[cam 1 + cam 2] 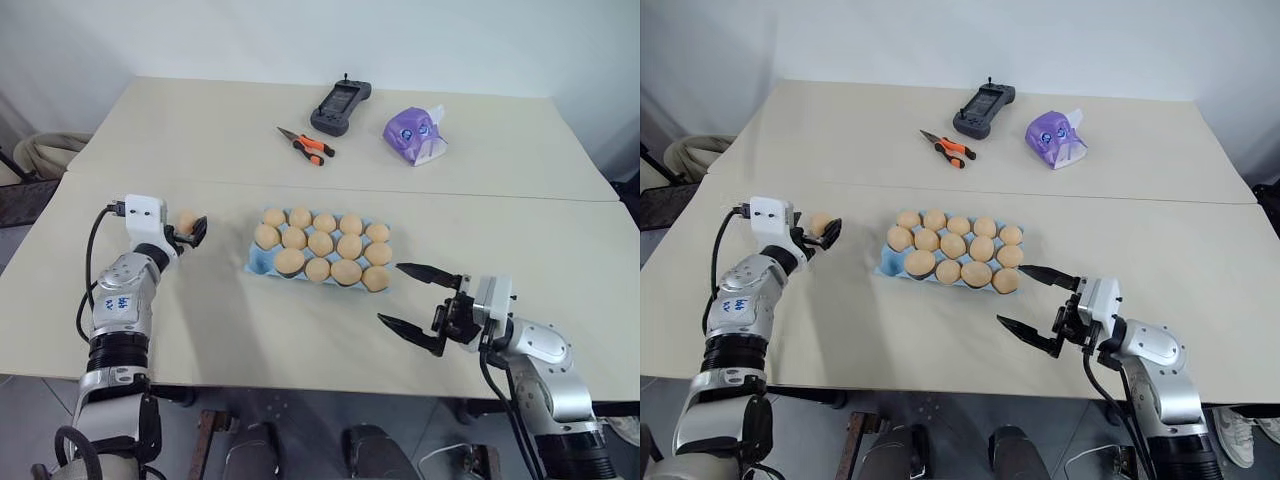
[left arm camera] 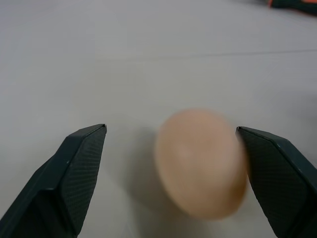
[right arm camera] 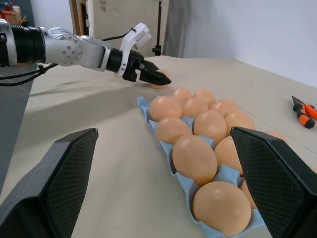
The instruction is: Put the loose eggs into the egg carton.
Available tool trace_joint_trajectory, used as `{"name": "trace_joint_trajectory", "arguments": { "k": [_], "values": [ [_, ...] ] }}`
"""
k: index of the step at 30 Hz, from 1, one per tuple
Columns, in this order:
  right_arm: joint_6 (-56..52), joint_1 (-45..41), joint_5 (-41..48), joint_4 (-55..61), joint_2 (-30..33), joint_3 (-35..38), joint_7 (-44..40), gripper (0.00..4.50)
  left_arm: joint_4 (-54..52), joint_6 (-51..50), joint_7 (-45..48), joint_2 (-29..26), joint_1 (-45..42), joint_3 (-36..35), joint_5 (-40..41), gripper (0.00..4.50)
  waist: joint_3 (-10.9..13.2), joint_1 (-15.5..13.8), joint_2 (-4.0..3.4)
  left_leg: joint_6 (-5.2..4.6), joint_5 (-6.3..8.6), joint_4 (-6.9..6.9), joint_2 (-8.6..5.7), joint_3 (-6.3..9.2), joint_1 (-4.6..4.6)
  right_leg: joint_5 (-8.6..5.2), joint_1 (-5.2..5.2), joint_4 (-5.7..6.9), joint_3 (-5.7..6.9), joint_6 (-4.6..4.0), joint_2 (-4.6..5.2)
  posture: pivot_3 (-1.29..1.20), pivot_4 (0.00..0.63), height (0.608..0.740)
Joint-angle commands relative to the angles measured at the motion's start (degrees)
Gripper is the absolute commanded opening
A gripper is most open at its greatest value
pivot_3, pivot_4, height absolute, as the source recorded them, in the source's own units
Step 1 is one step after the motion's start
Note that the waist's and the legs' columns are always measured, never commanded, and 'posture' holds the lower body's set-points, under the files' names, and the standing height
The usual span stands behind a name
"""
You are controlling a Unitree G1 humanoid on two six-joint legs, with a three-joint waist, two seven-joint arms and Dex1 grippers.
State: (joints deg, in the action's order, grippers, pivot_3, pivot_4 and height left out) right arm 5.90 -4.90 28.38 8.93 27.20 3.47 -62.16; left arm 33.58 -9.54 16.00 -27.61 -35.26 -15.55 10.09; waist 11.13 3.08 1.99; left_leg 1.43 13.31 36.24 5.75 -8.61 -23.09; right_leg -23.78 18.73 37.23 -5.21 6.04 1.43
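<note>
One loose egg [image 1: 187, 220] left on table, beside egg carton [image 1: 262, 262]; one cup free. Left gripper [image 1: 196, 232] wide open, straddling egg, nothing gripped yet. Right gripper [image 1: 415, 296] wide open, empty, parked near carton.

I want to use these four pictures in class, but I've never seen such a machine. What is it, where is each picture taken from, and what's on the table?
It is a two-armed robot. Two pictures look down from its head; two look along each wrist. On the table sits a blue egg carton almost full of eggs. The left claw, jaws open, straddles one loose egg lying on the table, not yet gripped. The right claw waits open beside the carton, holding nothing. Farther back lie pliers, a black handheld controller and a purple tissue pack.
</note>
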Motion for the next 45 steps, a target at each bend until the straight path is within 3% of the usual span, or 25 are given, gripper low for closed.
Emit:
{"name": "trace_joint_trajectory", "arguments": {
  "k": [1, 8, 14, 18, 22, 34, 37, 41, 45],
  "values": [
    [0.8, 0.7, 0.5, 2.0, -0.2, 0.5, 0.9, 4.50, 1.0, 2.6, 0.7, -0.2, -1.3, -0.3, 0.2, 3.86, 0.0, -0.1, 0.00, 0.00, 0.00, 0.02, 0.00, 0.01, 0.00, -0.01, 0.00, 0.04, 0.01, 0.01, -0.01, 0.00, 0.150, 0.740],
    [1.2, -0.2, 0.0, 0.6, -0.6, 0.0, 1.3, 4.50, 0.6, 5.5, 3.5, -0.7, -0.1, -0.4, 0.9, 1.65, 0.0, -0.1, 0.01, -0.04, -0.02, 0.16, -0.04, 0.02, 0.01, -0.01, 0.01, 0.26, 0.01, 0.02, -0.01, 0.00, 0.150, 0.740],
    [1.3, 0.0, -0.1, 0.1, 0.2, 1.1, 1.6, 4.50, -10.4, 11.9, 19.7, -3.3, 7.8, -0.3, 6.4, 1.65, 0.0, 0.1, 0.00, -0.02, -0.02, 0.08, -0.01, 0.00, 0.00, -0.01, 0.05, 0.26, 0.00, 0.02, -0.01, 0.00, 0.150, 0.740],
    [1.2, 0.7, 0.0, 0.1, 0.9, 2.0, 1.7, 4.50, -19.1, 10.2, 30.1, -4.1, 12.2, 1.7, 11.2, 1.65, 0.0, -0.2, 0.00, 0.00, -0.03, 0.02, 0.03, 0.01, 0.00, -0.03, 0.04, 0.22, 0.04, -0.02, -0.01, 0.00, 0.150, 0.740],
    [1.3, 1.6, -0.2, 0.6, 0.9, 2.3, 2.2, 4.50, -22.7, 7.5, 33.8, -3.3, 13.1, 5.1, 11.5, 1.65, 0.0, -0.6, 0.00, -0.05, -0.03, 0.05, -0.07, 0.04, 0.03, -0.03, -0.08, 0.22, 0.12, -0.02, 0.05, 0.00, 0.150, 0.740],
    [1.6, 4.0, -0.8, 2.1, 0.4, 2.1, 4.1, 4.50, -17.0, 7.9, 36.2, 0.0, 9.5, 11.4, 8.1, 1.65, 0.0, -0.3, 0.00, -0.07, -0.02, -0.02, -0.07, 0.13, 0.02, -0.01, -0.02, 0.17, 0.07, 0.00, 0.02, 0.00, 0.150, 0.740],
    [1.8, 4.2, -0.7, 2.1, 0.4, 2.2, 4.2, 4.50, -15.6, 8.4, 34.8, -0.4, 9.0, 11.0, 7.0, 2.36, 0.0, -0.1, 0.00, -0.08, -0.02, -0.02, -0.06, 0.13, 0.02, -0.01, -0.03, 0.18, 0.05, 0.00, 0.03, 0.00, 0.150, 0.740],
    [2.1, 4.9, -0.3, 2.1, 1.0, 3.1, 3.9, 4.50, -19.4, 7.7, 36.6, -3.3, 11.7, 8.2, 9.3, 3.63, 0.0, 0.2, 0.00, -0.08, -0.02, -0.02, -0.04, 0.13, 0.02, -0.01, -0.03, 0.18, 0.05, 0.00, 0.04, 0.00, 0.150, 0.740],
    [2.3, 5.9, 0.3, 1.2, 2.6, 4.8, 2.6, 4.50, -24.7, 7.0, 39.6, -8.0, 16.4, 5.4, 11.2, 3.63, 0.0, 0.2, -0.01, -0.05, 0.00, -0.08, 0.04, 0.12, 0.02, -0.03, -0.01, 0.16, 0.03, -0.04, 0.08, 0.00, 0.150, 0.740]
  ]
}}
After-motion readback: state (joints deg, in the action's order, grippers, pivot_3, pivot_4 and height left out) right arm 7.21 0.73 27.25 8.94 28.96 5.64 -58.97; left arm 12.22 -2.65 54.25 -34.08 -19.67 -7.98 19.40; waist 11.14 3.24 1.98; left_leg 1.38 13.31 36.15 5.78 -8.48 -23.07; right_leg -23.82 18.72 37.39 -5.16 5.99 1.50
